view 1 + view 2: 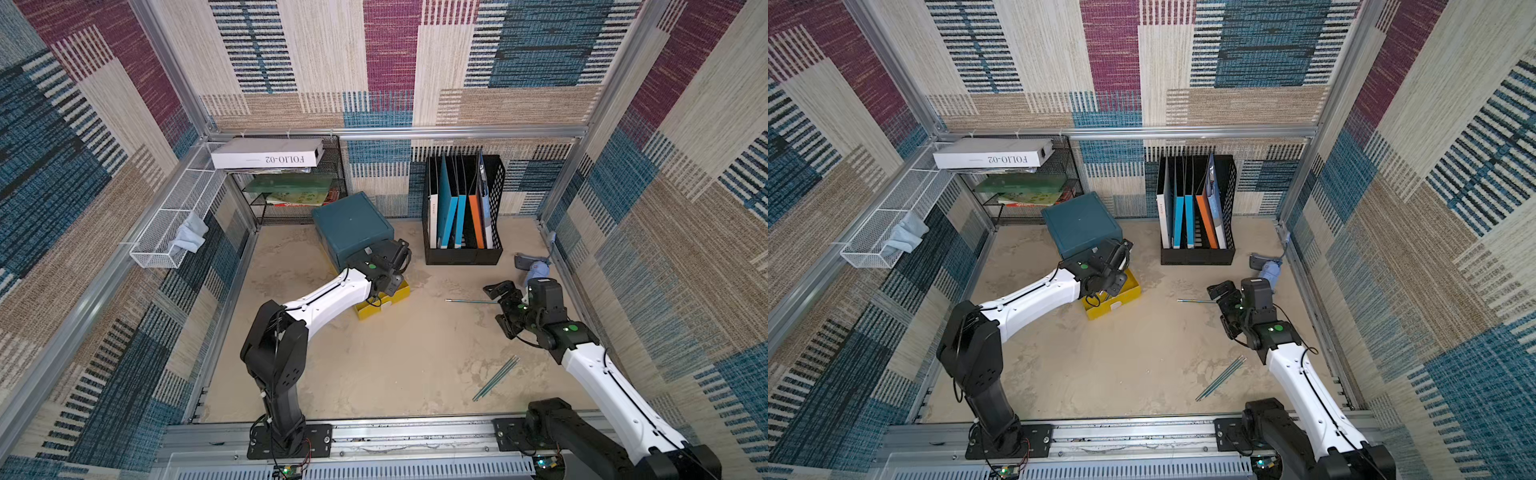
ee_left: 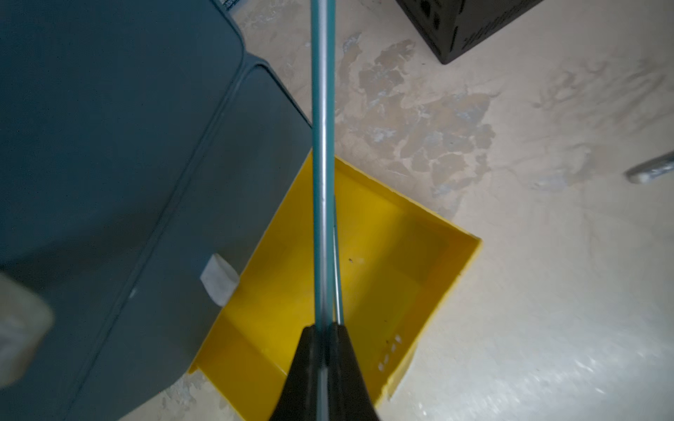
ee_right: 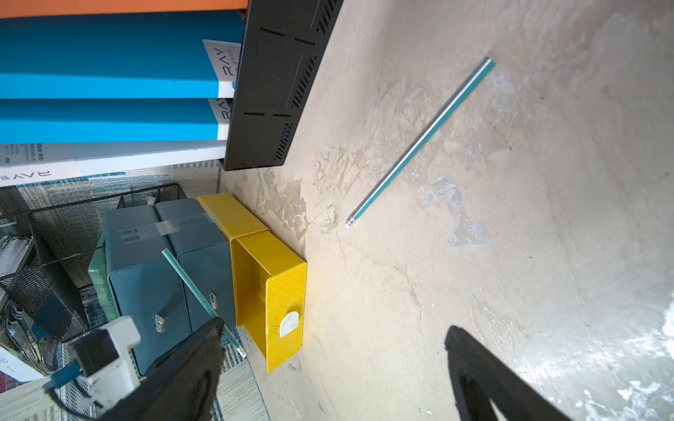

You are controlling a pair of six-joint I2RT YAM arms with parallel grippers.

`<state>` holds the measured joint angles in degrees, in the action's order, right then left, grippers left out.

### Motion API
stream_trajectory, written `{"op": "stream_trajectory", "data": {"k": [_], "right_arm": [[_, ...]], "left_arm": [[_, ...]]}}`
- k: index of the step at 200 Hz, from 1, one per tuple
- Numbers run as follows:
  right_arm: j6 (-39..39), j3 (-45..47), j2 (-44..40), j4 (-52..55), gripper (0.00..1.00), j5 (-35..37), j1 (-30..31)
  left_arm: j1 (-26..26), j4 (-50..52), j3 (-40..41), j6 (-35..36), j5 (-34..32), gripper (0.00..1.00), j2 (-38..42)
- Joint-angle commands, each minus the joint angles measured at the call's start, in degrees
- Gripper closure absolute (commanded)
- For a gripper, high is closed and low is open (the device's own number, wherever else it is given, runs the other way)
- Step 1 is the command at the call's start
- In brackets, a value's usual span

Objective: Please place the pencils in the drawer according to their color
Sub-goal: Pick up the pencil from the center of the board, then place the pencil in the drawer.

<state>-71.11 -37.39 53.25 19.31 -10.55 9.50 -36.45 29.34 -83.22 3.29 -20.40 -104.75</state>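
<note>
Tabletop [image 1: 374,374] is seen as beige and mottled with darker worn patches, closed in on three sides by walls [image 1: 390,54] covered in patchwork woven fabric of maroon, blue and tan, with aluminium framing at the corners. A teal cabinet [image 1: 351,224] is set toward the back, and its yellow drawer [image 2: 401,255], the lowest one, is pulled out onto the table. The left gripper [image 2: 324,328] is clamped on a held teal pencil [image 2: 322,145] – the pencil is carried above the yellow drawer, running past the cabinet's edge. The right gripper [image 1: 503,308] is spread wide with nothing gripped; a loose teal pencil [image 1: 471,301] is laid flat on the table just ahead of it. More teal pencils [image 1: 496,378] are left side by side on the table beside the right arm, nearer the front rail. A black file holder [image 1: 463,253] with blue and orange folders is placed at the back wall – to the other side of the cabinet a black mesh shelf [image 1: 291,208] is topped by a white box [image 1: 266,153]. A white wire basket [image 1: 174,216] holding a cloth [image 1: 193,235] is hung on the side wall.
</note>
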Motion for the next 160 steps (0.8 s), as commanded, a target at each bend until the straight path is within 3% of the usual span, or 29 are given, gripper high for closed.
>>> {"op": "stream_trajectory", "data": {"k": [1,103,132,160], "right_arm": [[-0.1,0.0,0.2,-1.4,0.01,0.1,0.0],[-0.8,1.0,0.6,-3.3,0.01,-0.8,0.0],[-0.9,1.1,0.3,-3.4,0.01,-0.8,0.0],[-0.9,0.7,0.3,-3.4,0.01,-0.8,0.0]], "left_arm": [[1.2,-1.7,-0.4,3.6,-1.0,1.00,-1.9],[2.1,1.9,7.7,0.3,-1.0,1.00,0.4],[2.1,3.0,7.2,0.0,-0.1,0.67,0.9],[2.1,3.9,6.2,-0.4,0.7,0.52,2.0]]}}
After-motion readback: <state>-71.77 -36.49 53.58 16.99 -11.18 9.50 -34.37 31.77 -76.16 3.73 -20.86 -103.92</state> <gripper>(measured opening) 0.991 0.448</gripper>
